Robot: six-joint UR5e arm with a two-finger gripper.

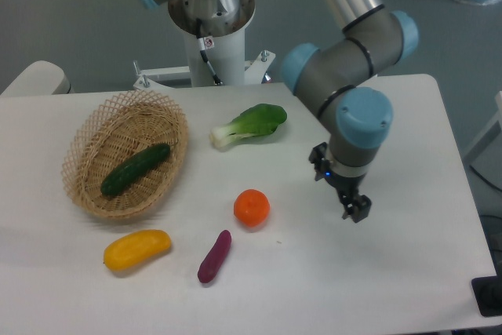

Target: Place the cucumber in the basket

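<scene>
Dark green and smooth, the cucumber lies slantwise inside the basket, resting on its woven floor with one end toward the far right rim and the other toward the near left. The light tan wicker basket sits on the left part of the white tabletop. Just in front of it lies a yellow fruit, and to the right of that a slim purple sweet potato. An orange fruit sits near the middle, with a leafy bok choy beyond it. The arm reaches over the right side, well apart from the basket, its pincer pointing down above bare tabletop and holding nothing; its fingers are spread.
</scene>
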